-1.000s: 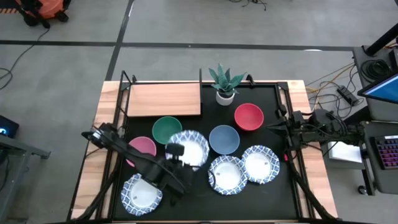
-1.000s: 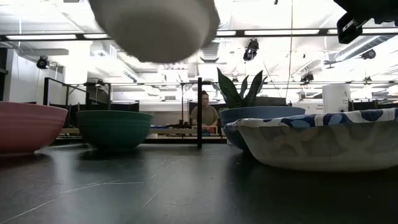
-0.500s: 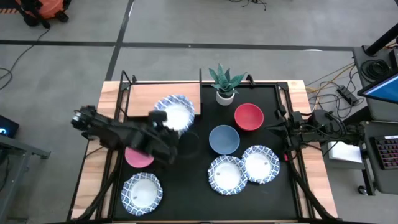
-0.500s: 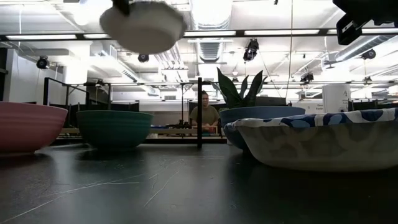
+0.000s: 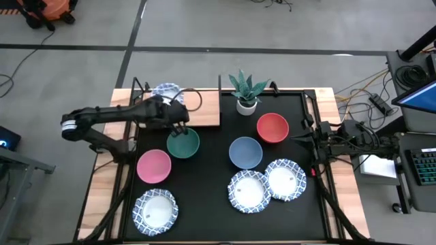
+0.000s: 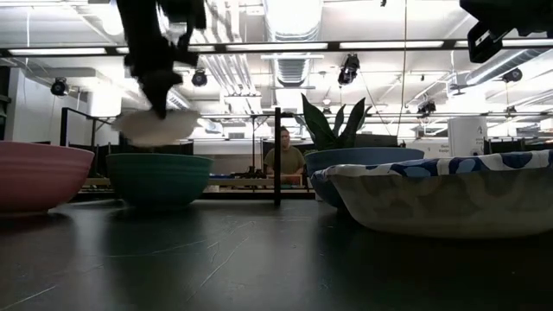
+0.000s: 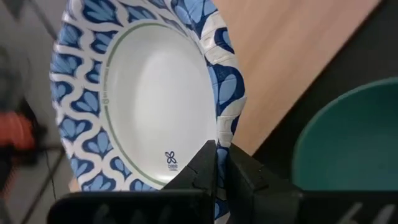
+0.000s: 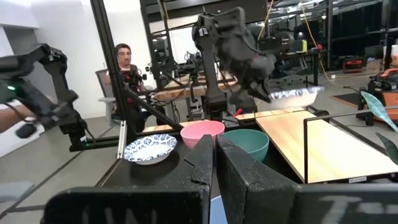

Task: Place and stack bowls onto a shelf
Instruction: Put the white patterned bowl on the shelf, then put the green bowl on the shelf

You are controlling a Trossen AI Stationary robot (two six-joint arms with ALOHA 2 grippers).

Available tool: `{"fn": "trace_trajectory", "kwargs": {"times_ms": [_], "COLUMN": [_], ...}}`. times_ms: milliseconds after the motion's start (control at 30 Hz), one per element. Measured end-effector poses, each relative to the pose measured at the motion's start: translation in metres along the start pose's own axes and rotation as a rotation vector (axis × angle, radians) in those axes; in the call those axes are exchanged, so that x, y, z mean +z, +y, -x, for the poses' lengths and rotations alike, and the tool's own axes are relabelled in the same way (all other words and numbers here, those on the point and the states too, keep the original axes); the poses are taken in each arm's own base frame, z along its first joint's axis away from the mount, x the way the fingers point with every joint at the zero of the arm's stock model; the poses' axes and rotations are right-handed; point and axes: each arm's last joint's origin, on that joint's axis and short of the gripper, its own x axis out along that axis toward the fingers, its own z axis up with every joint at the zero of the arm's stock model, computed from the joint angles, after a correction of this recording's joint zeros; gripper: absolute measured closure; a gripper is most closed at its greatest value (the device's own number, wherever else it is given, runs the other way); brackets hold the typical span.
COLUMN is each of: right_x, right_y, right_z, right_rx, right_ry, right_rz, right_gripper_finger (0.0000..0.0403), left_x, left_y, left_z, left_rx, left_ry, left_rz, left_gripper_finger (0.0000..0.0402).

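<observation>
high view: patterned bowl (image 5: pixel 165 92) level, rim-up

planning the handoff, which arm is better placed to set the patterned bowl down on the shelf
Left. The left claw is shut on the patterned bowl's rim and holds it over the shelf. The right claw is parked at the table's right edge, far from the shelf, holding nothing.

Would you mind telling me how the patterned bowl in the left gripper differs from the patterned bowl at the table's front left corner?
The held patterned bowl is pinched at its rim by the left gripper, raised over the shelf's far left end; the front-left patterned bowl sits free on the black tabletop. The held one is partly hidden by the arm; the other shows whole. Both are white inside with blue-and-white rims.
</observation>
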Motion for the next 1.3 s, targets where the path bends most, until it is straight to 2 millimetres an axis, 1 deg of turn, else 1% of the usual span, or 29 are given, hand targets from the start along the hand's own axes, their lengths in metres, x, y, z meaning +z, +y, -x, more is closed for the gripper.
{"fn": "trace_trajectory", "kwargs": {"times_ms": [100,200,400,633,800,967,1067,1200,1300], "right_x": [0.000,0.000,0.000,0.000,0.000,0.000,0.000,0.000,0.000], "right_y": [0.000,0.000,0.000,0.000,0.000,0.000,0.000,0.000,0.000], "right_z": [0.000,0.000,0.000,0.000,0.000,0.000,0.000,0.000,0.000], "right_rx": [0.000,-0.001,-0.001,-0.001,-0.001,-0.001,0.000,0.000,0.001], "right_ry": [0.001,0.003,0.005,0.005,0.005,0.005,0.005,0.005,0.005], "right_rz": [0.011,0.018,0.020,0.021,0.017,-0.002,-0.002,-0.028,-0.077], "right_gripper_finger": [0.0394,0.0394,0.0394,0.0394,0.0394,0.0394,0.0394,0.0394,0.0394], "left_x": [-0.003,-0.005,-0.003,0.001,0.002,0.004,0.007,0.009,0.013], "left_y": [0.004,0.006,0.008,0.009,0.010,0.012,0.012,0.013,0.012], "left_z": [-0.020,-0.033,-0.044,-0.050,-0.050,-0.037,-0.033,-0.029,-0.018], "left_rx": [0.014,0.030,0.040,0.040,0.050,0.046,0.037,-0.016,-0.080], "left_ry": [0.058,0.093,0.110,0.090,0.087,0.083,0.072,0.084,0.088], "left_rz": [0.028,0.022,0.031,0.032,0.028,0.027,0.032,0.022,0.069], "left_gripper_finger": [0.0400,0.0400,0.0392,0.0354,0.0318,0.0292,0.0282,0.0267,0.0257]}}
